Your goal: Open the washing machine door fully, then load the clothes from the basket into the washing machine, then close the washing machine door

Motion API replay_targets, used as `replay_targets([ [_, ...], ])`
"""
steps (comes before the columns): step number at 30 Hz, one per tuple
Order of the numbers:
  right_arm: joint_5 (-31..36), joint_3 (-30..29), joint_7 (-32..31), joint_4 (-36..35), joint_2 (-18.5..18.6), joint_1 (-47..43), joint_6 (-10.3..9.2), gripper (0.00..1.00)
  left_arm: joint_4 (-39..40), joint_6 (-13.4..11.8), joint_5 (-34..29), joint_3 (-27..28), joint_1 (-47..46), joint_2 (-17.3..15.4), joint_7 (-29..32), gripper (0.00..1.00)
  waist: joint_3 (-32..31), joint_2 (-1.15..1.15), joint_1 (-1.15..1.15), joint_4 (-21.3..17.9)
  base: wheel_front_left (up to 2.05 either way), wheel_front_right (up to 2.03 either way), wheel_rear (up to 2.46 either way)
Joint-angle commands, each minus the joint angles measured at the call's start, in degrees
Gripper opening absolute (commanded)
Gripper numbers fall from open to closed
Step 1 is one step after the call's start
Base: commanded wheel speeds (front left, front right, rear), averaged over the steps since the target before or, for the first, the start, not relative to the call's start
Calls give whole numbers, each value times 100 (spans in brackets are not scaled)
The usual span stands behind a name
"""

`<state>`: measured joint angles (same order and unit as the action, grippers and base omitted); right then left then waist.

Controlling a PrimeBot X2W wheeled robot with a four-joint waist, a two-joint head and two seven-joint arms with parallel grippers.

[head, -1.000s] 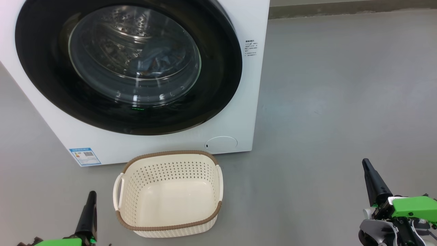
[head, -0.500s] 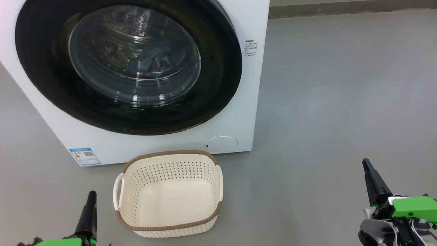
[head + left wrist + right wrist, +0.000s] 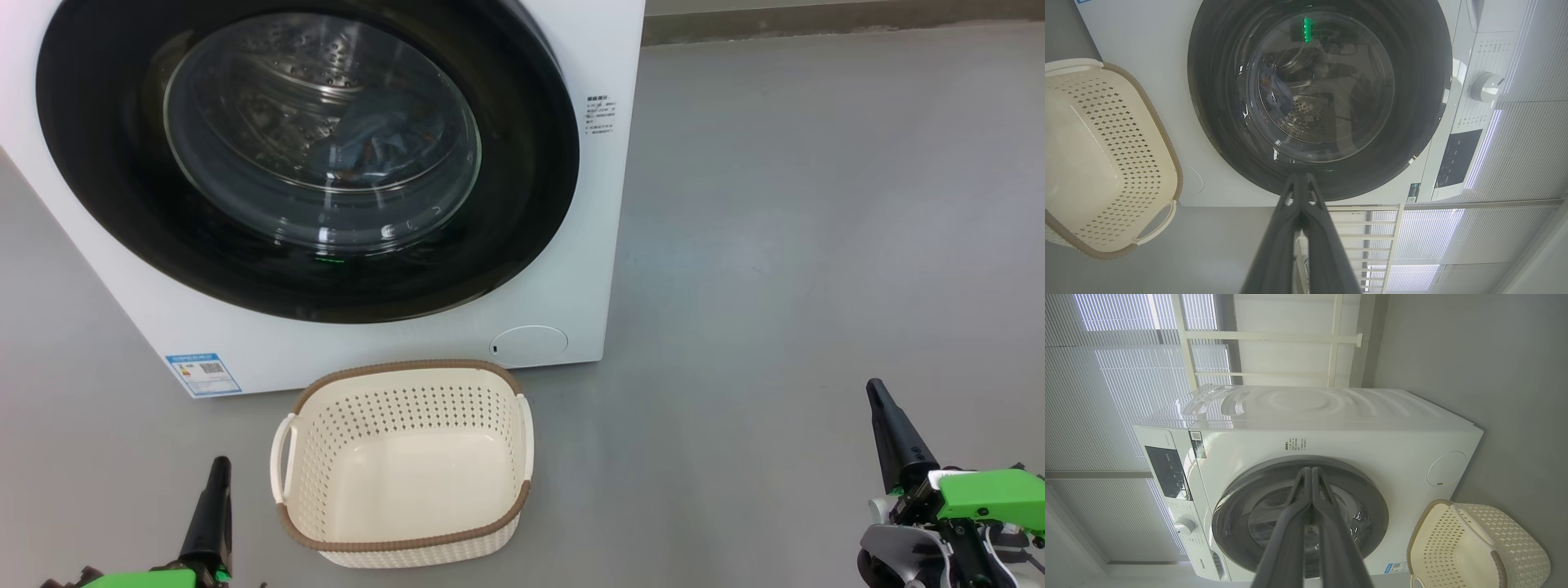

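Washing machine door (image 3: 318,139), round, glossy black rim, clear glass bowl: shut flush on big white washing machine (image 3: 588,245). Light-blue clothes (image 3: 375,143) inside steel drum (image 3: 302,73), behind glass. Cream perforated plastic basket (image 3: 408,365) on grey floor (image 3: 775,245) just before machine, bottom bare. Left end effector (image 3: 219,465), right end effector (image 3: 875,388): fingers pressed together, gripping nothing, flanking basket.

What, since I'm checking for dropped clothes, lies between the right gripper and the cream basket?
Just bare grey floor: the head view has nothing lying on the stretch between the right gripper, jaws shut, and the cream-white perforated plastic basket.
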<state>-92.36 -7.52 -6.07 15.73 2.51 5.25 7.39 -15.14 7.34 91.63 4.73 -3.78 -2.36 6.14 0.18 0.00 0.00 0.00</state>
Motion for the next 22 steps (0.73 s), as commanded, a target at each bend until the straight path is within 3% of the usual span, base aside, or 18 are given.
replay_targets([
  [1,17,103,-39,-171,43,93,10,0,111,14,48,185,-242,-52,40,0,0,0,0,0,0,0,0],
  [22,19,100,-41,-171,41,93,10,0,111,14,48,186,-242,-52,40,0,0,0,0,0,0,0,0],
])
